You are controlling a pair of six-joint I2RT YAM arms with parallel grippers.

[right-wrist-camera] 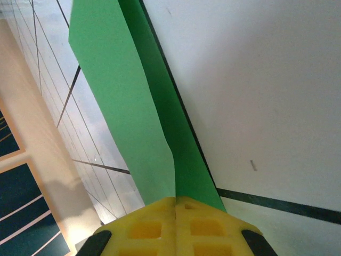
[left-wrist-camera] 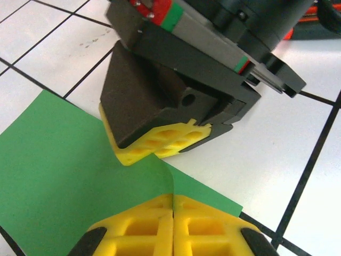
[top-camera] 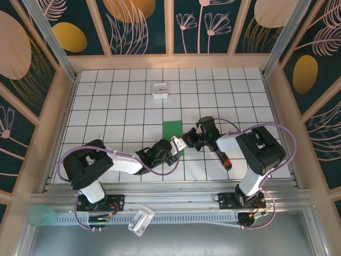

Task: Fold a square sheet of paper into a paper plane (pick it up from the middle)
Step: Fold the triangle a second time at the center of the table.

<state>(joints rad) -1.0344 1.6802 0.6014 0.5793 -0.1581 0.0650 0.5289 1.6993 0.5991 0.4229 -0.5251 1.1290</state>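
**Top view:** a fixed camera high above and behind the arm bases looks steeply down on the whole tiled table (top-camera: 106, 106) and its patterned walls (top-camera: 133, 21).

**Left wrist view:** this camera sits very near the tabletop. It looks past the left gripper (left-wrist-camera: 173, 202) and across the green paper (left-wrist-camera: 64, 176) at the right gripper (left-wrist-camera: 160, 141).

**Right wrist view:** equally near and low, this one sights along the paper toward a side wall.

**Shared by all three:** the stretch of paper where both grippers meet.
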